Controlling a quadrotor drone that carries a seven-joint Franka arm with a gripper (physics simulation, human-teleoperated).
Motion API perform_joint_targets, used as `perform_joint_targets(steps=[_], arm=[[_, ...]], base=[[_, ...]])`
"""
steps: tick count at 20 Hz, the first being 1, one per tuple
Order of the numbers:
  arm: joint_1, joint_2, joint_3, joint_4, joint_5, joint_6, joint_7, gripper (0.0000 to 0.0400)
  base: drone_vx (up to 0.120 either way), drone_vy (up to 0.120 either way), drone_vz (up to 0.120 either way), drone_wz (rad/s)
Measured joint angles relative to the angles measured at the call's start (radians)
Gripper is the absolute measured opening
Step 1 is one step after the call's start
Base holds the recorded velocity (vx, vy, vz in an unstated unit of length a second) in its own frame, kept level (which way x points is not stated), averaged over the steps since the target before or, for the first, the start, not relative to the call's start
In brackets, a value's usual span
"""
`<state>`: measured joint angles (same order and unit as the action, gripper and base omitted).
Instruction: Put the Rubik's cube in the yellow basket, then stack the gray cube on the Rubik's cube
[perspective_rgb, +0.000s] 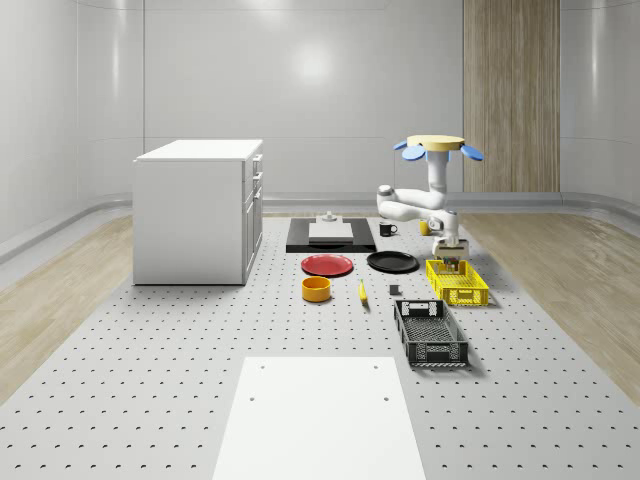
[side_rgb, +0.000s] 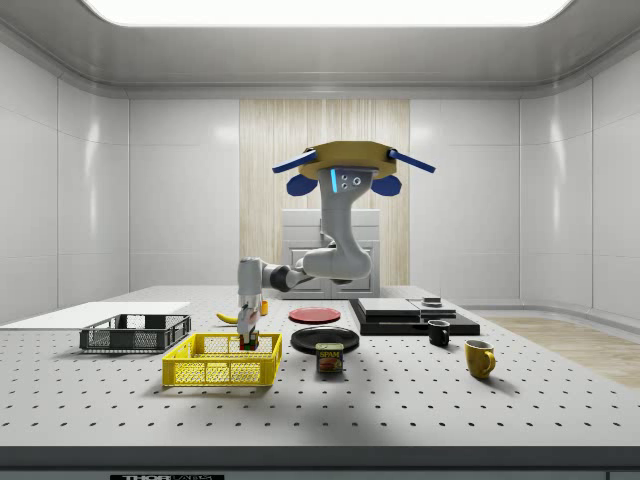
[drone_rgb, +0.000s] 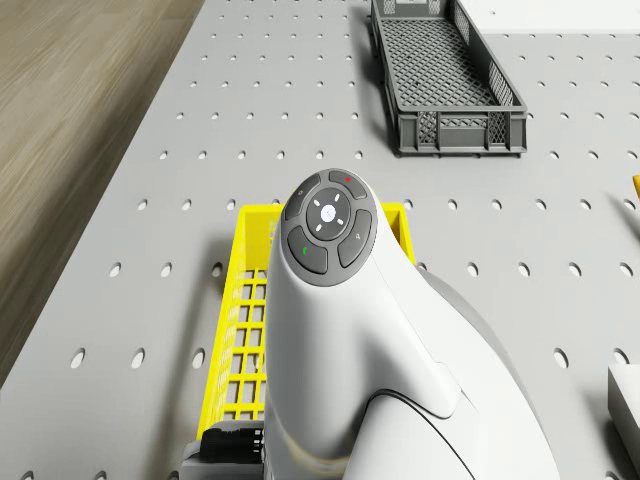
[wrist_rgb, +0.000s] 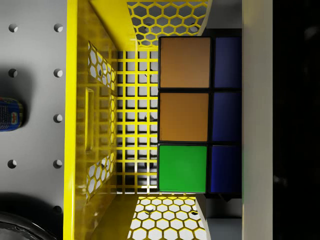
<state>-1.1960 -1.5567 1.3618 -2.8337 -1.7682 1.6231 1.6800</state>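
The drone (side_rgb: 345, 165) hovers over the desk (perspective_rgb: 150, 400), just beyond the yellow basket (perspective_rgb: 470, 293). Its arm reaches down, the claw (side_rgb: 248, 338) clamped on the Rubik's cube (wrist_rgb: 184, 120), held inside the basket's far end above the mesh floor.

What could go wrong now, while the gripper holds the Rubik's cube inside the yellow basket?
The Rubik's cube sits close to one end wall of the yellow basket, so it may catch there. The gripper is low between the walls and may drag the basket when it lifts. The drone hovers beside the basket; drift could tilt the cube.
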Motion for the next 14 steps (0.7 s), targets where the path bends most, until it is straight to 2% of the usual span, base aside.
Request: perform_joint_targets(steps=[14], arm=[[-0.024,-0.005,-0.132,0.034,-0.121,0.054,0.002,0.0321]], base=[[0.0,0.0,0.0,0.0]])
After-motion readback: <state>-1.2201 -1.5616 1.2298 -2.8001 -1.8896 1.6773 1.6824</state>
